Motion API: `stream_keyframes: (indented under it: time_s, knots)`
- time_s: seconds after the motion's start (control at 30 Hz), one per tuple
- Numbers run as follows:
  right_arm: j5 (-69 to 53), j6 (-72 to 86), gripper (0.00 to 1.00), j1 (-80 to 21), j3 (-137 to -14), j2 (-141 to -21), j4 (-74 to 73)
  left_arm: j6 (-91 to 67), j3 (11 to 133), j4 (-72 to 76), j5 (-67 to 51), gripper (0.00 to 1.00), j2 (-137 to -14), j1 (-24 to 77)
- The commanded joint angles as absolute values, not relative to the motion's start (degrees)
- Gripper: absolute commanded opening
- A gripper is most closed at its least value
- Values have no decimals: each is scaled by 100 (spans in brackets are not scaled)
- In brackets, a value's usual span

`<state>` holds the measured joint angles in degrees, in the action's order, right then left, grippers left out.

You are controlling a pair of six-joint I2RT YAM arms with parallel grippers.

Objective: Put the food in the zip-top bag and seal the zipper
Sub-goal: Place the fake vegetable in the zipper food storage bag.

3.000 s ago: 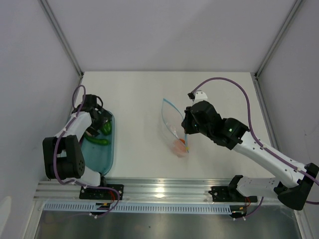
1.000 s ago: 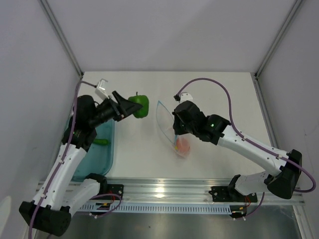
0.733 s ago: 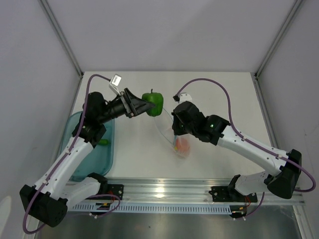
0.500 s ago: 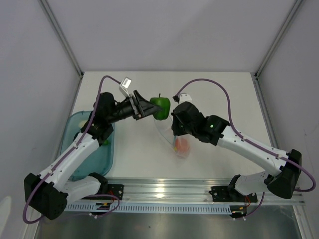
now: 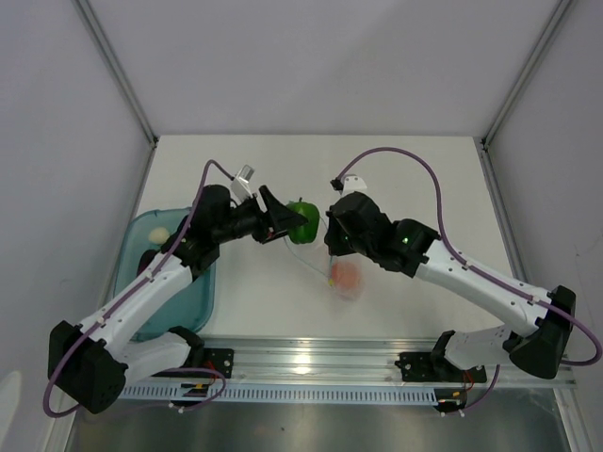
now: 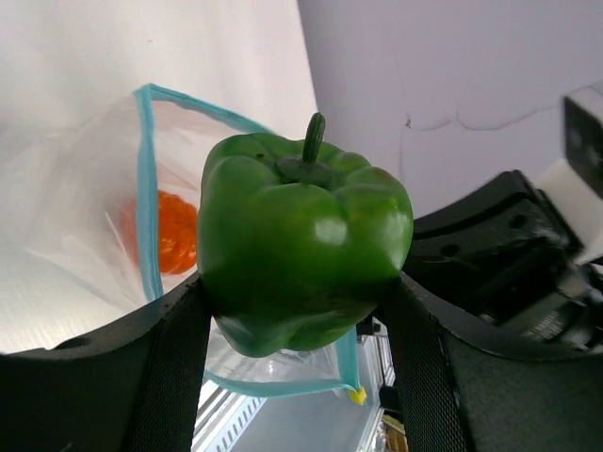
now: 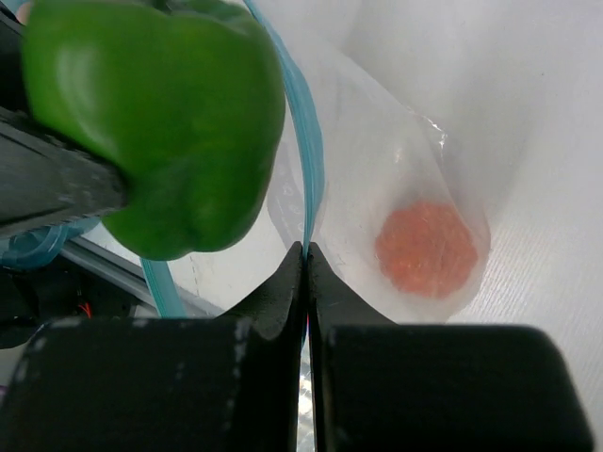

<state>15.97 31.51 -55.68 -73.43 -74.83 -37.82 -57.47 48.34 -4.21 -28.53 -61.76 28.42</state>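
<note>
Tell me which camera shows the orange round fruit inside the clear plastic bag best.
Right wrist: the orange round fruit lies unobstructed inside the clear plastic bag. Left wrist shows it partly hidden behind the green bell pepper; top external shows only a small blur.

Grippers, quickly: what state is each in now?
Left gripper: closed on the glossy green bell pepper.
Right gripper: closed, pinching the blue zipper strip of the clear plastic zip-top bag.
</note>
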Motion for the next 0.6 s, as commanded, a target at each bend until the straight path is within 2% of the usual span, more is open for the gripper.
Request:
stream_keyframes:
  time_s: [0.0, 0.23, 0.47, 0.5, 0.53, 0.57]
  knots:
    - [1714, 3243, 0, -5607, -7462, -7295, -3560, -5564, 5000, -1087, -2358, 1, -6099, 3076]
    - [1889, 3261, 0, -5643, -7462, -7260, -3612, -5045, 5537, -2249, -1443, 1, -6153, 3498]
    - [1943, 3234, 0, -5643, -7427, -7268, -3595, -4712, 5783, -2443, -1537, 2, -6415, 3718]
    - [1934, 3226, 0, -5651, -7427, -7277, -3595, -4667, 5818, -2426, -1608, 5, -6460, 3726]
    - [1925, 3234, 0, -5651, -7427, -7286, -3586, -4641, 5879, -2408, -1669, 22, -6503, 3744]
    - [1925, 3226, 0, -5651, -7418, -7286, -3586, -4623, 5871, -2400, -1705, 32, -6530, 3770]
